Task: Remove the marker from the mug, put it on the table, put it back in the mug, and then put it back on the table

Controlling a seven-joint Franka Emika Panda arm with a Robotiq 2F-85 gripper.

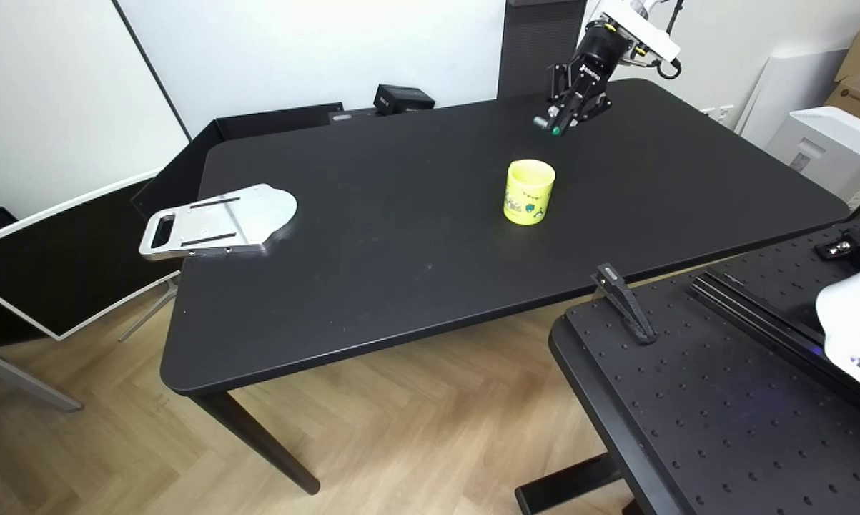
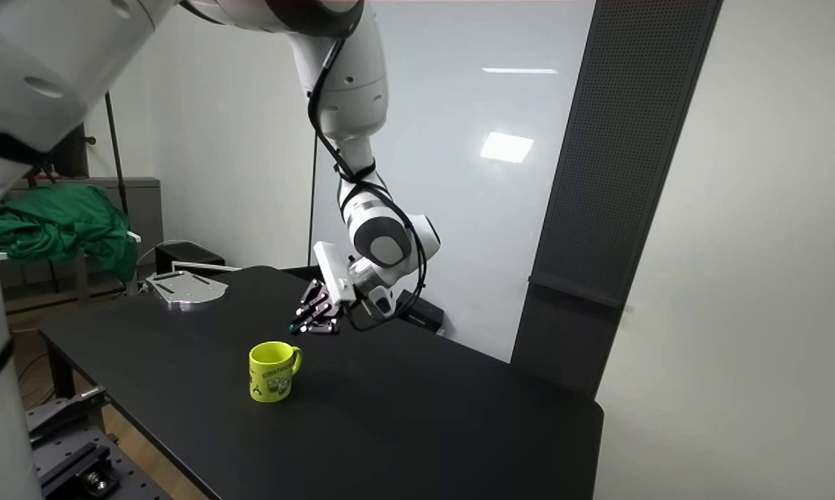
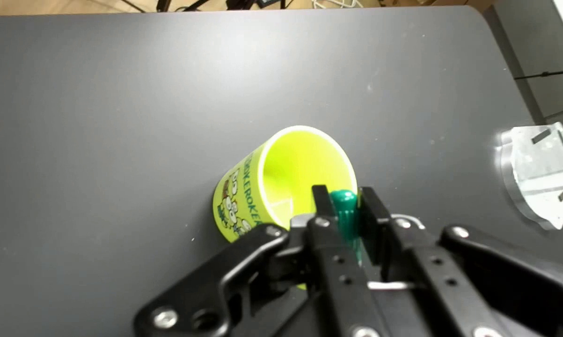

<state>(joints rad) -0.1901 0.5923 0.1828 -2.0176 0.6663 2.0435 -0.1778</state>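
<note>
Above a matte black rectangular table (image 1: 372, 214), a black two-fingered gripper (image 3: 345, 194) pinches a slim, green-ended marker (image 3: 348, 216), apart from an upright yellow-green cylindrical mug (image 1: 527, 199). The snug hold likely steadies it for setting down.

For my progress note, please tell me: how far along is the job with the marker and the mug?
Done: the green-ended marker is out of the yellow-green mug, with black table visible between them in both exterior views. In hand: the jaws are shut on the marker. Left: at least laying it down, as it hangs over the table. Whether the trip back into the mug is also left, these pictures cannot settle.
</note>
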